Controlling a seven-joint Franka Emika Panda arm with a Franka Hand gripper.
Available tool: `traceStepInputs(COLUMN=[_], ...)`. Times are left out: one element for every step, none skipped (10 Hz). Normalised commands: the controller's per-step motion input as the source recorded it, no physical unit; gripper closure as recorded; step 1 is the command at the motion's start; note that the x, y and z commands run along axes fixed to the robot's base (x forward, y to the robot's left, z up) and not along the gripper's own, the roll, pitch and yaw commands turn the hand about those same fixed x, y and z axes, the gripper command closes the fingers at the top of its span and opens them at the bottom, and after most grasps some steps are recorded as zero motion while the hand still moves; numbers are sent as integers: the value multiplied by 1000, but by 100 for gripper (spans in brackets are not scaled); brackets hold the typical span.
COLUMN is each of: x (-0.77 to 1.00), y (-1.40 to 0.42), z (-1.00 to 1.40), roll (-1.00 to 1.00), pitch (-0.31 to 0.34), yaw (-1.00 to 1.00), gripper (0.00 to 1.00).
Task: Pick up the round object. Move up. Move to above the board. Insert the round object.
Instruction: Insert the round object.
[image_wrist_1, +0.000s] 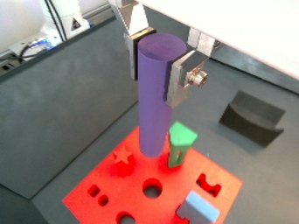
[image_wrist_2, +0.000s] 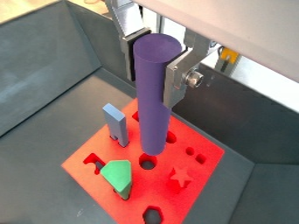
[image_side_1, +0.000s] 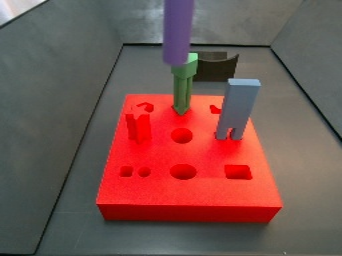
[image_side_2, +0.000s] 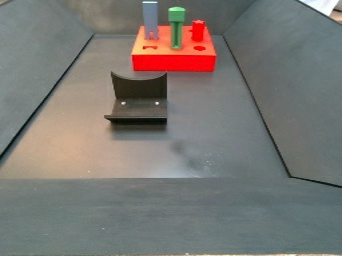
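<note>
My gripper (image_wrist_1: 162, 68) is shut on the top of the round object (image_wrist_1: 152, 114), a tall purple cylinder, and holds it upright above the red board (image_wrist_1: 117, 188). Both wrist views show this grip (image_wrist_2: 155, 70), with the cylinder (image_wrist_2: 152, 114) hanging over the board (image_wrist_2: 205, 179). In a side view the cylinder (image_side_1: 178, 30) hangs with its lower end clear of the board (image_side_1: 187, 195), over a round hole (image_side_1: 182, 133). The gripper is out of both side views.
A green pointed peg (image_side_1: 183, 90), a light-blue block (image_side_1: 241, 105) and a small red piece (image_side_1: 138, 128) stand in the board. The dark fixture (image_side_2: 136, 98) stands on the floor away from the board (image_side_2: 174, 62). Grey walls surround the floor.
</note>
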Motion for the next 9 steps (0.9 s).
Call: traceStepInputs(x=[434, 417, 377, 183, 0, -129, -137, -69, -11], y=[-231, -177, -123, -149, -151, -83, -49, -14, -14], z=[-726, -774, -654, -586, -549, -426, -394, -369, -371], roll=[211, 111, 70, 109, 120, 17, 16, 0, 0], pitch=[51, 4, 0, 0, -36, -110, -113, -99, -109], yaw=[-217, -223, -249, -157, -9, -6, -17, -6, 0], gripper=[100, 100, 100, 100, 100, 100, 100, 100, 100])
